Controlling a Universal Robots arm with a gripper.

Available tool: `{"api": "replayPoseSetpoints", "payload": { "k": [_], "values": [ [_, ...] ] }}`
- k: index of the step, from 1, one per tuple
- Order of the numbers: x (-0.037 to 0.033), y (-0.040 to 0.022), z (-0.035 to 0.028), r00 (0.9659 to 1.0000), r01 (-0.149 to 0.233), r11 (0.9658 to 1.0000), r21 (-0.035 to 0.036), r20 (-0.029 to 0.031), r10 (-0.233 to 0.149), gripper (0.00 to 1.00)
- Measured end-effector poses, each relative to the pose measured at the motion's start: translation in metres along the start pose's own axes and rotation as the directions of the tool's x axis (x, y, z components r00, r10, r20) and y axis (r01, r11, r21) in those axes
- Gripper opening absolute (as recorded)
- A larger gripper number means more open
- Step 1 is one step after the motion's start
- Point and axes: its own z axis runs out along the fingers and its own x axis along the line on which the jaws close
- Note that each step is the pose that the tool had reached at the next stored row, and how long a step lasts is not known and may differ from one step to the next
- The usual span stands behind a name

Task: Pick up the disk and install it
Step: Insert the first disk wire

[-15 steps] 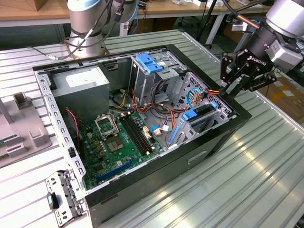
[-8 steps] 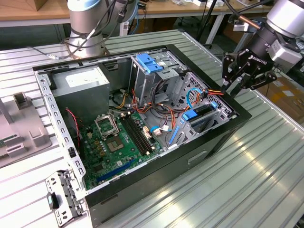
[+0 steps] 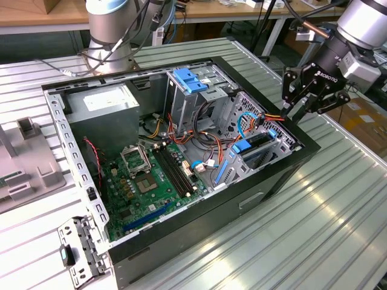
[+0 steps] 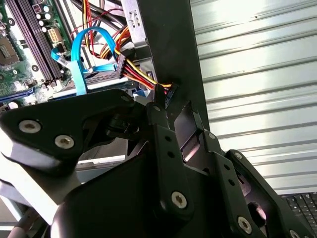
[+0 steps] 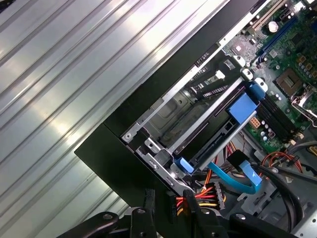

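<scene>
At the case (image 3: pixel 284 175) rim, exterior view's right | your claw (image 3: pixel 289 112) is part open around the power plug (image 5: pixel 172 202), its wires (image 5: pixel 208 194) trailing inward | disk (image 5: pixel 213 134) stands on edge in the drive cage (image 5: pixel 163 114) just beside the rim | bare ribbed desk (image 3: pixel 338 199) outside the rim gives you open room.

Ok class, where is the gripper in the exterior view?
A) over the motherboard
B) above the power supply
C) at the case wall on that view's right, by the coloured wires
C: the gripper sits at the wall of the computer case on the exterior view's right, where the red, yellow and orange wires end, away from the motherboard and the power supply.
</scene>
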Motion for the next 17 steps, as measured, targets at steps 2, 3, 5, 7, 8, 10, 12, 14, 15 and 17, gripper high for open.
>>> {"api": "replayPoseSetpoints", "payload": {
  "k": [2,3,5,7,8,10,12,14,15,17],
  "values": [
    [0.0005,-0.0014,0.0012,1.0000,0.001,1.0000,-0.0002,-0.0001,-0.001,0.36],
    [0.0007,-0.0015,0.0020,1.0000,0.001,1.0000,-0.0002,-0.0001,-0.001,0.36],
    [0.0010,-0.0017,0.0037,1.0000,0.001,1.0000,-0.0001,-0.0001,-0.001,0.36],
    [0.0011,-0.0018,0.0048,1.0000,0.002,1.0000,-0.0002,-0.0002,-0.002,0.36],
    [0.0011,-0.0018,0.0049,1.0000,0.003,1.0000,-0.0003,-0.0003,-0.003,0.36],
    [0.0012,-0.0018,0.0050,1.0000,0.003,1.0000,-0.0004,-0.0003,-0.003,0.36],
    [0.0012,-0.0018,0.0050,1.0000,0.003,1.0000,-0.0004,-0.0002,-0.003,0.36],
    [0.0012,-0.0019,0.0050,1.0000,0.003,1.0000,-0.0003,-0.0001,-0.003,0.28],
    [0.0013,-0.0019,0.0049,1.0000,0.003,1.0000,-0.0005,-0.0003,-0.003,0.22],
    [0.0013,-0.0019,0.0050,1.0000,0.003,1.0000,-0.0004,-0.0002,-0.003,0.17]
  ]
}}
